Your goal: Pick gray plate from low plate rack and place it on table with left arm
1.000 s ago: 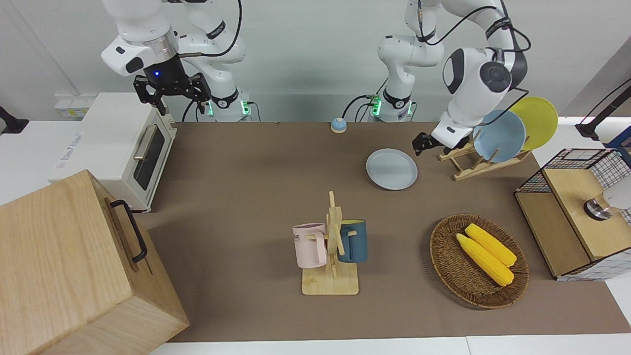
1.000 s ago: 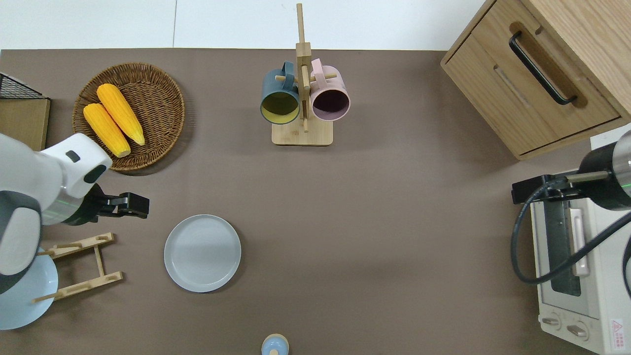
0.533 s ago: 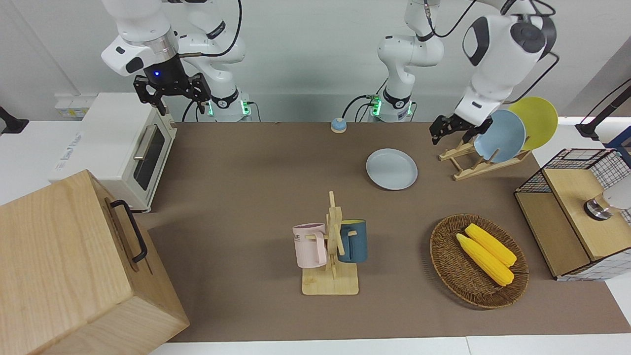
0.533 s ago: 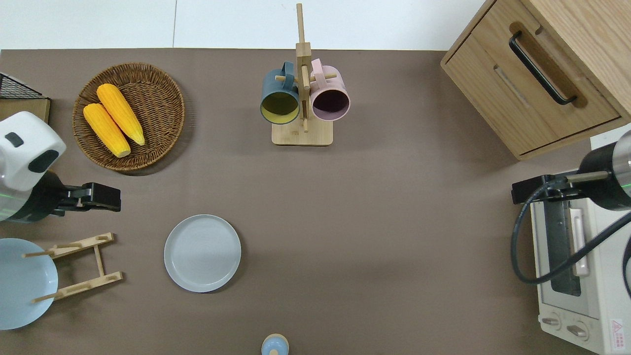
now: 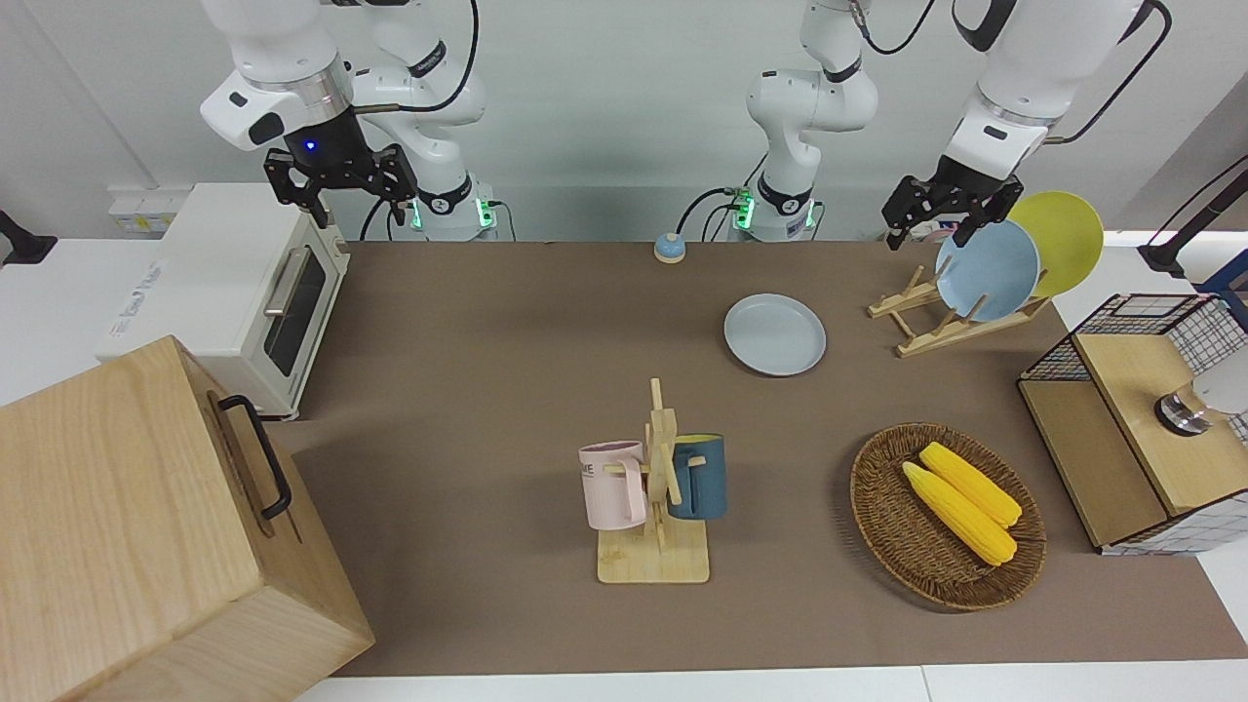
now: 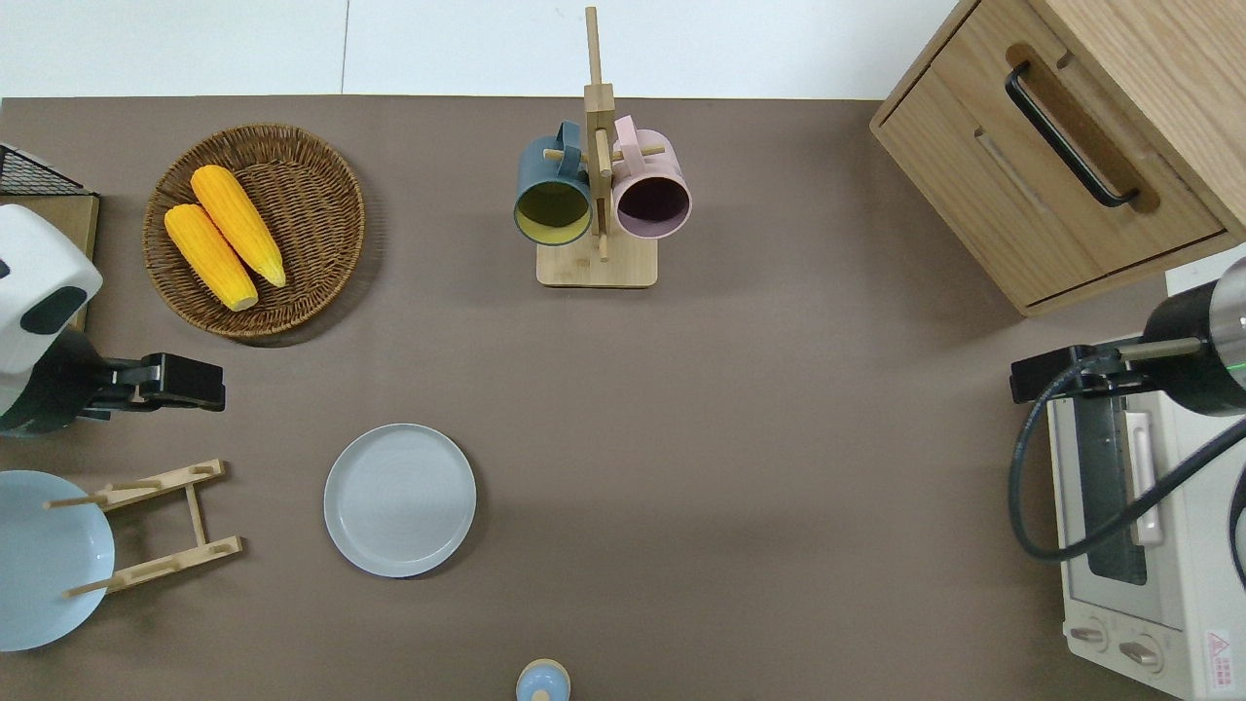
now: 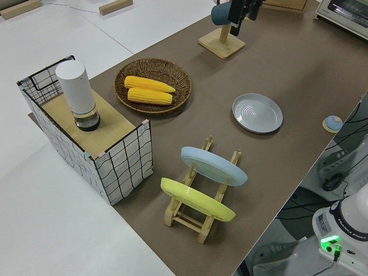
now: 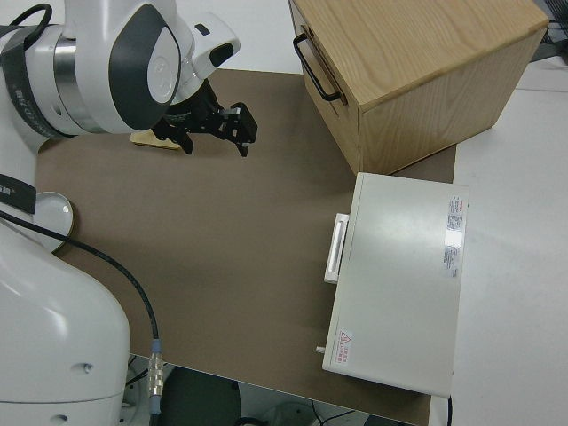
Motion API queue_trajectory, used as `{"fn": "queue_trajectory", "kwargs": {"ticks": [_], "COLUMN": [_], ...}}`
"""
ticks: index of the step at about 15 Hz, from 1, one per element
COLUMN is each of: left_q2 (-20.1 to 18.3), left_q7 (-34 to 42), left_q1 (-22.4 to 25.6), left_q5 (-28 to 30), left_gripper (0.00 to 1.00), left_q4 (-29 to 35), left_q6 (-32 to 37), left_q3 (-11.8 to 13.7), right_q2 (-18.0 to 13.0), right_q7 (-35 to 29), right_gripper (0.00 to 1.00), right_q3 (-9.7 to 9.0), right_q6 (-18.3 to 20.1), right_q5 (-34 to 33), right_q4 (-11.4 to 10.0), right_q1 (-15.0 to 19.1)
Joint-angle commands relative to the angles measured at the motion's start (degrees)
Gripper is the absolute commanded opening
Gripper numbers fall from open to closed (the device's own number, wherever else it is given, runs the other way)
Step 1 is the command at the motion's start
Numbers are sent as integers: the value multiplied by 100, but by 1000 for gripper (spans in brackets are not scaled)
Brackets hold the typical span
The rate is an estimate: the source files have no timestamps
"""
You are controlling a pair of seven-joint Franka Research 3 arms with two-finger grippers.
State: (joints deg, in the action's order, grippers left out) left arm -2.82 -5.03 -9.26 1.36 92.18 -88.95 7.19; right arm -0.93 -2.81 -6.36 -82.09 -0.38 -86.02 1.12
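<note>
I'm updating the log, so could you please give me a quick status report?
Left gripper open, empty, up in the air. Right arm parked. Gray plate flat on the table, off the low plate rack. Nothing in the way.

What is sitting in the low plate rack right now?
The low plate rack holds two tilted plates: a light-blue plate and a yellow plate. Its other slots show bare pegs. The gray plate lies flat on the table.

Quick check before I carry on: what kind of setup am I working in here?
Probably a lab bench staged as a mock kitchen: a white toaster oven, a wooden mug tree holding two mugs, and a low wooden plate rack on a brown-covered table.
</note>
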Motion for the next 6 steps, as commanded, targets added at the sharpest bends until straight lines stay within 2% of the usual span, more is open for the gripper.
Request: {"fn": "queue_trajectory", "kwargs": {"ticks": [1, 6], "left_q2": [53, 18], "left_q7": [89, 116], "left_q1": [204, 284], "left_q5": [-31, -48], "left_gripper": [993, 993], "left_q4": [-165, -165], "left_q6": [79, 132], "left_q3": [-77, -173], "right_q2": [-12, -12], "right_q7": [-53, -53], "right_gripper": [987, 990], "right_q3": [-103, -103], "right_q6": [88, 88], "right_q5": [109, 109], "right_q4": [42, 42], "right_q1": [143, 143]}}
